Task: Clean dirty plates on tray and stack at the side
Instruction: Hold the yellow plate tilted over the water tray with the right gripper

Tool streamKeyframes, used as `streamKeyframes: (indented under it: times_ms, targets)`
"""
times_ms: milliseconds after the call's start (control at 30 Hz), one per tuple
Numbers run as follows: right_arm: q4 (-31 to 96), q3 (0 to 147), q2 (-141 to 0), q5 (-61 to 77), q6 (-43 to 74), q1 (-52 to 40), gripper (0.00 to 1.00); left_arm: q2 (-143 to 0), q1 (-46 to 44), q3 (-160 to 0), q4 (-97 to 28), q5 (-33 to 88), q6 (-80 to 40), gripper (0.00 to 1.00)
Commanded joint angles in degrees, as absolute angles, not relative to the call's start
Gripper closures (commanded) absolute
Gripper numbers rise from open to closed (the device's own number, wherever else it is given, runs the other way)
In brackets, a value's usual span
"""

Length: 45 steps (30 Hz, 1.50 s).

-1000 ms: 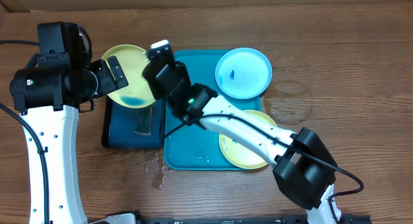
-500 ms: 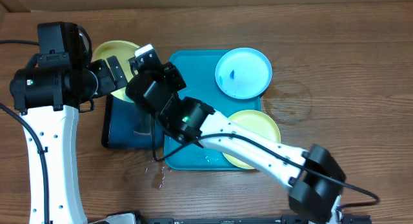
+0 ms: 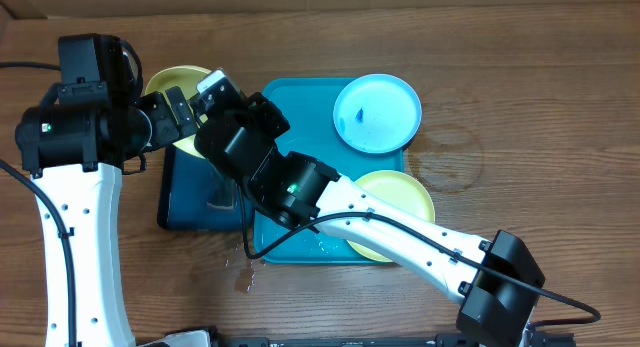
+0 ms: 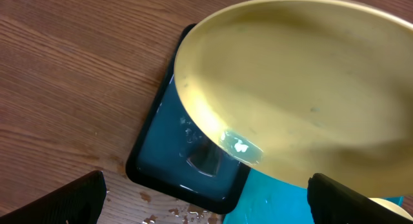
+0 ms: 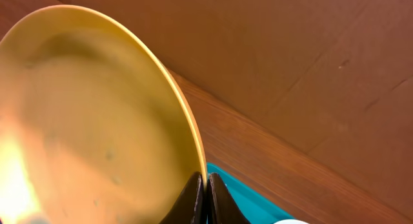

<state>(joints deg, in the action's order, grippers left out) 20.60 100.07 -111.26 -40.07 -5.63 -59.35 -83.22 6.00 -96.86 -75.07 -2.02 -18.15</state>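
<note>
The right hand [image 5: 205,198], fingers pressed together, pinches the rim of a yellow-green plate [image 5: 84,133] and holds it tilted on edge. Its arm reaches across from the right side, stretched long over the turquoise tray [image 3: 315,117]. Under the hand and the raised plate lies a dark blue tray [image 3: 190,202] on the counter [image 3: 520,107]. The left hand [image 4: 206,198] hovers just beside the plate's other edge, fingers spread wide and gripping nothing. Behind the right hand, on the turquoise tray, sit a light blue plate [image 3: 376,113] with a blue smear and a second yellow-green plate [image 3: 400,192].
</note>
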Motion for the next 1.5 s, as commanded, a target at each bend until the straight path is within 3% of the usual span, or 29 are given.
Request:
streamKeyframes:
  times_ms: [0, 1467]
  targets:
    - [20.23, 101.82, -109.71, -41.08, -6.31, -59.90, 0.96, -83.22, 6.00, -97.34, -74.98, -2.76, -19.31, 0.00]
    - [18.35, 101.82, -109.71, -41.10, -6.50, -59.88, 0.96, -83.22, 5.98, -97.34, -74.98, -2.74, -19.31, 0.00]
